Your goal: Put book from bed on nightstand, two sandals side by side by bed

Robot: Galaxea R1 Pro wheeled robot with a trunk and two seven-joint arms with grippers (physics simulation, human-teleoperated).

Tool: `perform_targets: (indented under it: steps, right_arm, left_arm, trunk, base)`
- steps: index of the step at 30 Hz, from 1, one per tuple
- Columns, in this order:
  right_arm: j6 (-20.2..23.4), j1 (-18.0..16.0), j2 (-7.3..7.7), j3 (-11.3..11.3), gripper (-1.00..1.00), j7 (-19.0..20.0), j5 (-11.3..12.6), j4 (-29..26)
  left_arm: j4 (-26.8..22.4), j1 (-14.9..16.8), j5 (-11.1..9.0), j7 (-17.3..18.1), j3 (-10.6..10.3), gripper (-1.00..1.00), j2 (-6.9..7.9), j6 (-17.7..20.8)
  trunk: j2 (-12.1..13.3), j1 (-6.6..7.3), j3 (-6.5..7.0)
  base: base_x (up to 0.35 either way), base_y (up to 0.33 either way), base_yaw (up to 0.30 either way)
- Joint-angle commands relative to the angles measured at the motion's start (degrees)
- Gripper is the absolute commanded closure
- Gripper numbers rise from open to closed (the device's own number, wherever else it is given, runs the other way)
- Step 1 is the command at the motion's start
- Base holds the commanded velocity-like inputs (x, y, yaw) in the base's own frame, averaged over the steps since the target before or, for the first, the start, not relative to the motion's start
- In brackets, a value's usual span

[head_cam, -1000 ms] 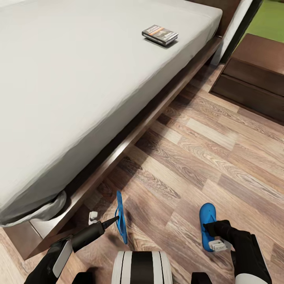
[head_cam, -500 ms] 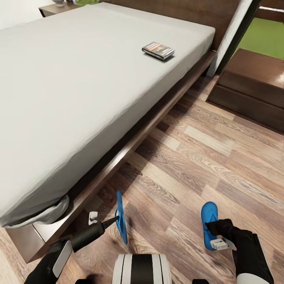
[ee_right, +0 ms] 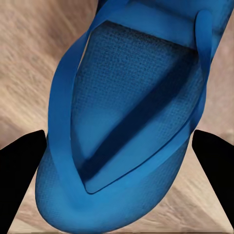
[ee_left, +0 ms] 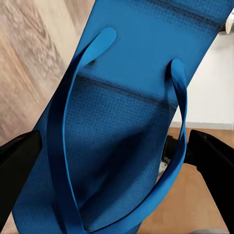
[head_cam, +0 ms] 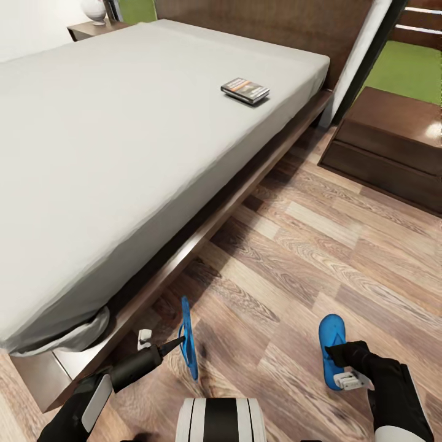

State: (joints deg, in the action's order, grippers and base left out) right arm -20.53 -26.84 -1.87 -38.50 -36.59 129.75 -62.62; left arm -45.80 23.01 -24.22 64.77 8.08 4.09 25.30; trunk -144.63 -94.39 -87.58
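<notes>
The left gripper (head_cam: 179, 342) pinches one sandal (head_cam: 187, 337) on its edge, the right gripper (head_cam: 336, 363) pinches the other sandal (head_cam: 332, 344), so the upright one may tip over when released.

book (head_cam: 245, 89) lettering too small to read, nightstand (head_cam: 393, 147) cut off

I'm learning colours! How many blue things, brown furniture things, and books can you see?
Blue: 2, the sandal held on its edge by the left claw and the sandal at the right claw.
Brown furniture: 3, the bed and two nightstands.
Books: 1, the book.
Total: 6.
</notes>
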Motion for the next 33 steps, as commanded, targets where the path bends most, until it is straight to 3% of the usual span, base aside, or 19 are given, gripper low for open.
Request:
perform_targets:
  steps: [1, 25, 27, 28, 29, 30, 31, 32, 33]
  right_arm:
    - [-0.30, -0.01, 0.01, -0.17, 1.00, -0.11, 0.33, 0.01]
    - [-0.24, 0.38, 0.10, 0.12, 1.00, -0.14, -0.26, -0.01]
    - [-0.17, 0.38, 0.12, 0.34, 1.00, -0.15, -3.67, 0.14]
    - [-0.12, 0.38, 0.13, 0.43, 1.00, -0.15, -7.16, 0.09]
    - [-0.09, 0.38, 0.12, 0.50, 1.00, -0.10, -11.63, -0.16]
    - [-0.06, 0.38, 0.12, 0.52, 1.00, -0.02, -22.06, -1.68]
    - [-0.05, 0.38, 0.08, 0.53, 1.00, 0.01, -26.70, -2.55]
    - [-0.05, 0.38, 0.07, 0.54, 1.00, 0.02, -28.82, -2.95]
    - [-0.06, 0.38, 0.05, 0.57, 1.00, 0.05, -32.63, -3.61]
  left_arm:
    - [0.01, 0.01, -0.21, 0.09, 0.01, 1.00, 0.02, 0.53]
    - [0.01, 0.01, -0.21, 0.09, 0.01, 1.00, -0.07, 0.54]
    - [0.01, 0.01, -0.21, 0.09, 0.01, 1.00, -0.06, 0.54]
    - [0.01, 0.01, -0.21, 0.09, 0.01, 1.00, -0.05, 0.54]
    - [0.01, 0.01, -0.21, 0.09, 0.01, 1.00, -0.02, 0.54]
    - [0.01, 0.01, -0.21, 0.09, 0.01, 1.00, 0.02, 0.54]
    - [0.01, 0.01, -0.21, 0.09, 0.01, 1.00, 0.03, 0.54]
    - [0.01, 0.01, -0.21, 0.09, 0.01, 1.00, 0.03, 0.54]
    - [0.01, 0.01, -0.21, 0.09, 0.01, 1.00, 0.03, 0.54]
  trunk:
    - [0.00, 0.03, 0.20]
    - [0.32, 0.65, 5.51]
    - [0.35, 0.70, 5.96]
    - [0.36, 0.73, 6.18]
    - [0.38, 0.75, 6.40]
    - [0.39, 0.78, 6.62]
    - [0.40, 0.81, 6.84]
    - [0.42, 0.83, 7.06]
    - [0.43, 0.86, 7.28]
  base:
    - [0.000, 0.000, 0.000]
    - [0.000, 0.000, 0.000]
    - [0.000, 0.000, 0.000]
    - [0.000, 0.000, 0.000]
    - [0.000, 0.000, 0.000]
    - [0.000, 0.000, 0.000]
    - [0.000, 0.000, 0.000]
    - [0.000, 0.000, 0.000]
    - [0.000, 0.000, 0.000]
